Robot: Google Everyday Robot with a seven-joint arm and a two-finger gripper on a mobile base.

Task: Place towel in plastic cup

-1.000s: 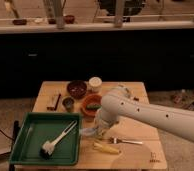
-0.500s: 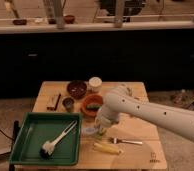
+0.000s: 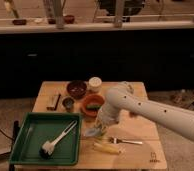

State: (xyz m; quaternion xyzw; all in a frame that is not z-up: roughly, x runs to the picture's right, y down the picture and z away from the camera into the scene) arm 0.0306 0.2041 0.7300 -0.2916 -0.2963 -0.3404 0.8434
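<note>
A pale crumpled towel (image 3: 93, 132) is held above the wooden table (image 3: 140, 127), just right of the green tray. My gripper (image 3: 101, 124) hangs at the end of the white arm, holding the towel. A white plastic cup (image 3: 94, 83) stands upright at the back of the table, behind the orange bowl and well apart from the gripper. The arm's wrist hides most of the gripper.
A green tray (image 3: 32, 135) at front left holds a brush (image 3: 55, 142). A dark bowl (image 3: 76, 89), an orange bowl (image 3: 92, 106), a small grey cup (image 3: 67, 103) and a dark block (image 3: 53, 101) stand behind it. A banana (image 3: 105, 147) and fork (image 3: 126, 141) lie in front.
The arm has shifted only slightly, with the gripper still holding the towel. The towel has moved slightly with the gripper; the other objects have not visibly moved.
</note>
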